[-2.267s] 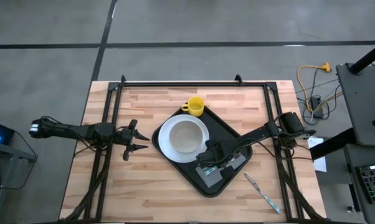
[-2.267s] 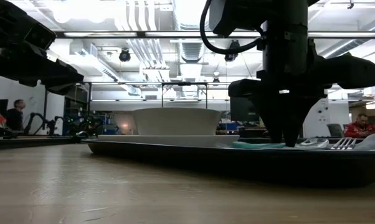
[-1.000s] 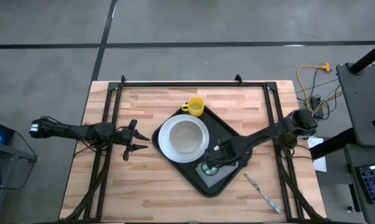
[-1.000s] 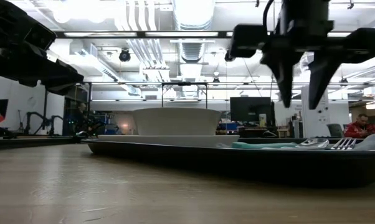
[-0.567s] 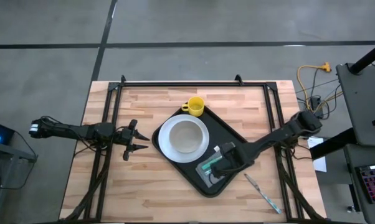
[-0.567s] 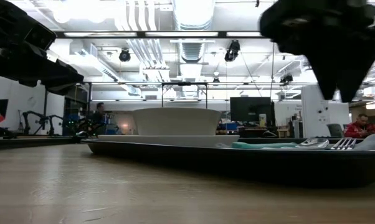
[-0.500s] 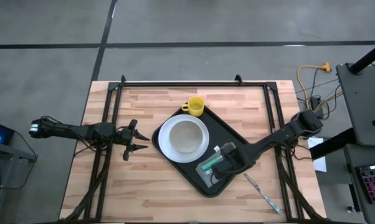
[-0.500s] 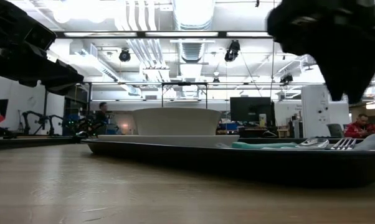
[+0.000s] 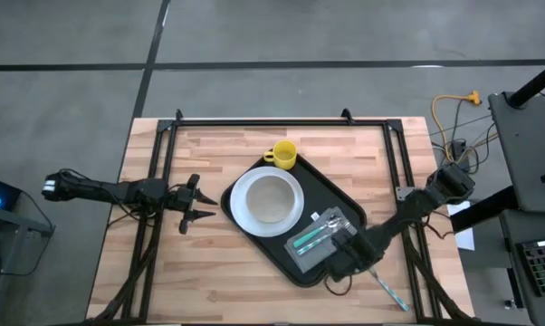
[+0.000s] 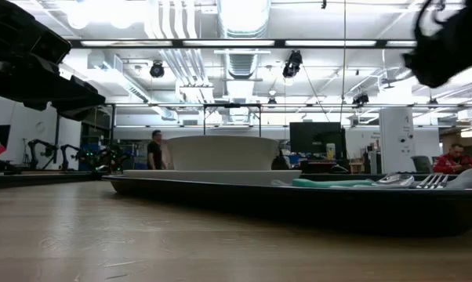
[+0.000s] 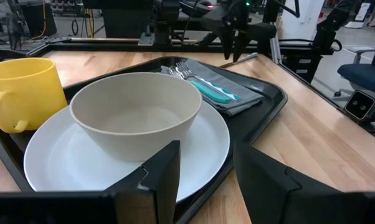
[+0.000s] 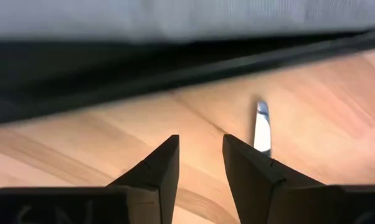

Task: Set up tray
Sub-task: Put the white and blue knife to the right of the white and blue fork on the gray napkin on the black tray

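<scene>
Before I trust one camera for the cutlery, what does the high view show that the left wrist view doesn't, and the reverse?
Only the high view shows the left gripper waiting left of the tray. The left wrist view shows the fork's tines from closer. Both show the mug, bowl, plate, and teal-handled cutlery on the napkin.
</scene>
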`<state>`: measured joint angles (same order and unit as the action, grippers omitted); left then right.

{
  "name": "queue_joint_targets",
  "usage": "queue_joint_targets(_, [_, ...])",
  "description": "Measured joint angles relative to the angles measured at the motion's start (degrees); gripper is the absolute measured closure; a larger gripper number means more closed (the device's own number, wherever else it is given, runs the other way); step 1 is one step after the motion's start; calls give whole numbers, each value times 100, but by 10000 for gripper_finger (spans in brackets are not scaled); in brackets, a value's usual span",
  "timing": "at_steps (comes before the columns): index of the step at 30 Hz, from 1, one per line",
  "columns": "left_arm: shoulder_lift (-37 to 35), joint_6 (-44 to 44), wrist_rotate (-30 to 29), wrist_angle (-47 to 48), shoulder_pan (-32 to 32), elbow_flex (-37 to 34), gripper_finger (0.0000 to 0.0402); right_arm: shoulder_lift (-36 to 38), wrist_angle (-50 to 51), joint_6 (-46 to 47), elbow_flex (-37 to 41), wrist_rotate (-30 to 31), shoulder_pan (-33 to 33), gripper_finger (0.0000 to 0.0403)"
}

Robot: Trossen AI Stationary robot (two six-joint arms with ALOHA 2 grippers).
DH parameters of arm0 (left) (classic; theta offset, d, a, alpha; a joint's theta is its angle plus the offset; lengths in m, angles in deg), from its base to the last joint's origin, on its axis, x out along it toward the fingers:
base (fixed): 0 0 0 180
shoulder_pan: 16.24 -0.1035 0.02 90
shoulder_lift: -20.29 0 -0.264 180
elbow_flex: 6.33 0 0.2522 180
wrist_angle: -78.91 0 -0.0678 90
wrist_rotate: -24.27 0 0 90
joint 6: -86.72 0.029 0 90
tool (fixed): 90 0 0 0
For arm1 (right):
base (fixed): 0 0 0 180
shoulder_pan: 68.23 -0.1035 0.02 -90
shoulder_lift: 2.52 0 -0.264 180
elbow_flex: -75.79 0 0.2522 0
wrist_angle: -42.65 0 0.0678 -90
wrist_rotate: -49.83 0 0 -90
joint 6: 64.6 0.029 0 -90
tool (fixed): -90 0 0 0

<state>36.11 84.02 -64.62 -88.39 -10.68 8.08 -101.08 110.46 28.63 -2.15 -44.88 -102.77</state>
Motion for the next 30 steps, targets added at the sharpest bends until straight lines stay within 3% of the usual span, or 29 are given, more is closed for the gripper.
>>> queue_joint_targets(4, [0, 0, 1, 1, 0, 0, 266, 27, -144, 120, 210, -6, -323, 294])
queue_joint_targets(11, [2, 0, 0, 0, -1, 0, 266, 240, -240, 1101, 423, 80, -985, 304])
queue_joint_targets(19, [0, 0, 0, 0, -2, 0, 266, 563, -263, 2446, 643, 765, -1857, 312])
queue_joint_targets(30, [0, 0, 0, 2, 0, 0, 266, 555, -419, 3130, 710, 490, -2573, 309])
